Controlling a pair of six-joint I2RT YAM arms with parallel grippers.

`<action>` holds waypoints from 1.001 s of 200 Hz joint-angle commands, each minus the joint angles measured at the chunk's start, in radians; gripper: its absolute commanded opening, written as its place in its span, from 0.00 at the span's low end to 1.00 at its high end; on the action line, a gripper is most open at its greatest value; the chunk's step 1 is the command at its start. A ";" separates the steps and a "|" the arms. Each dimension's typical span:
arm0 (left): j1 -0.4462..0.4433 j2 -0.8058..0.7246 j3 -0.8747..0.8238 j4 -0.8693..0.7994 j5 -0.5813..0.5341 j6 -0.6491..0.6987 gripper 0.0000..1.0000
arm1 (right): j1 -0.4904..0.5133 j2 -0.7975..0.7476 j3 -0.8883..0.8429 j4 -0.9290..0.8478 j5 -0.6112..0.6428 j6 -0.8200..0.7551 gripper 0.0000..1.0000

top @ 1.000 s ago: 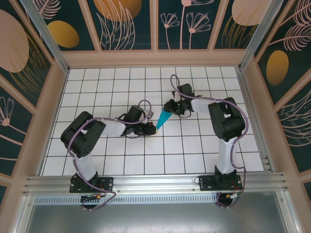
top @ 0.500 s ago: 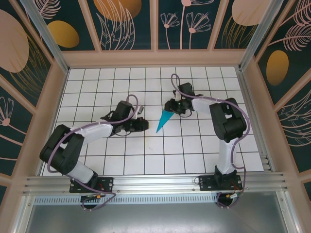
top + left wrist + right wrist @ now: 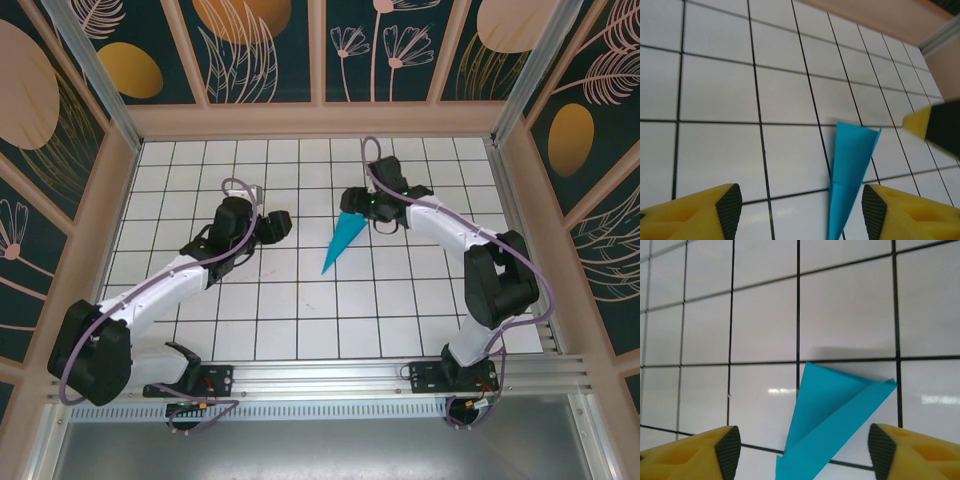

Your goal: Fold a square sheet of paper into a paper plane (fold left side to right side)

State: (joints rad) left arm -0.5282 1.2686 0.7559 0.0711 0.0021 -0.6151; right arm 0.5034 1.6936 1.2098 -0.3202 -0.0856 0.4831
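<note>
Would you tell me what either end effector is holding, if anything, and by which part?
Nothing is held: the paper plane lies free on the table, with the left end effector and right end effector both open.

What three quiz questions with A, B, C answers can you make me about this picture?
1. Where is the paper plane?
A. lying on the tiled table
B. held up in the air
C. stuck to the wall

2. What colour is it?
A. red
B. teal-blue
C. yellow

3. How are the left gripper and right gripper?
A. both shut
B. both open
C. one pinching the plane

Answers: 1 A, it lies flat on the table. 2 B, teal-blue in every view. 3 B, each wrist view shows jaws wide apart, nothing held.
</note>
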 commanded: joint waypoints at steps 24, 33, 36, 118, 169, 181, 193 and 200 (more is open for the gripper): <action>0.004 -0.047 -0.052 0.035 -0.120 -0.011 0.72 | 0.125 0.079 -0.020 -0.069 0.158 0.153 0.77; 0.004 -0.050 -0.057 0.033 -0.122 -0.011 0.72 | 0.137 0.104 -0.007 -0.080 0.171 0.163 0.76; 0.004 -0.052 -0.059 0.031 -0.122 -0.011 0.73 | 0.141 0.112 -0.003 -0.086 0.175 0.166 0.75; 0.004 -0.104 -0.076 0.008 -0.150 -0.005 0.77 | 0.159 0.095 -0.004 -0.121 0.226 0.164 0.31; 0.004 -0.125 -0.070 -0.015 -0.178 -0.002 0.82 | 0.152 -0.046 -0.033 -0.001 -0.021 0.069 0.00; 0.004 -0.132 -0.068 -0.020 -0.186 -0.002 0.83 | 0.147 -0.068 -0.044 0.038 -0.104 0.064 0.00; 0.004 -0.138 -0.067 -0.025 -0.192 0.000 0.84 | 0.136 -0.086 -0.069 0.083 -0.176 0.073 0.00; 0.004 -0.142 -0.067 -0.027 -0.194 -0.001 0.85 | 0.126 -0.089 -0.091 0.107 -0.205 0.082 0.00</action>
State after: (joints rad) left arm -0.5282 1.1549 0.6918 0.0662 -0.1589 -0.6209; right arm 0.6529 1.6371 1.1805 -0.3096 -0.1081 0.5777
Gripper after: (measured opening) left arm 0.839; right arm 0.058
